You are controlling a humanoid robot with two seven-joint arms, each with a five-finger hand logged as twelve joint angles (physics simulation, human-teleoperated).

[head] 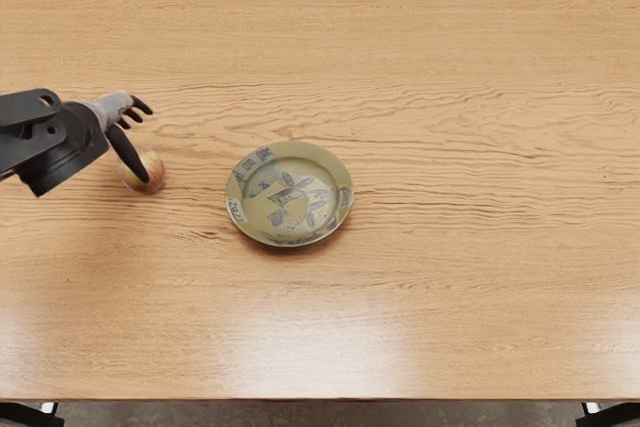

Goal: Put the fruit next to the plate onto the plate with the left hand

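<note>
While the left arm [45, 142] came in from the left edge, low over the wooden table [480, 127], the left hand [116, 115] sat right at the fruit [153, 167]. Its fingers [138, 107] were spread and loose, pointing off to the right, not curled round anything. One dark digit ran down across the fruit and overlapped it in view; whether it actually touched could not be told. No closed grasp showed, so the hand held nothing. The fruit was small, round and reddish-yellow, resting on the wood in the left part of the table, partly covered by the hand. It was off the plate [342, 193], beside it on its left, with a strip of bare wood between them, not touching the rim. The plate was round, with an olive rim carrying dark markings and a blue leaf pattern on a pale centre. It lay flat, a bit left of the table's middle. Further right, the wood grain ran on to the picture's edge.
</note>
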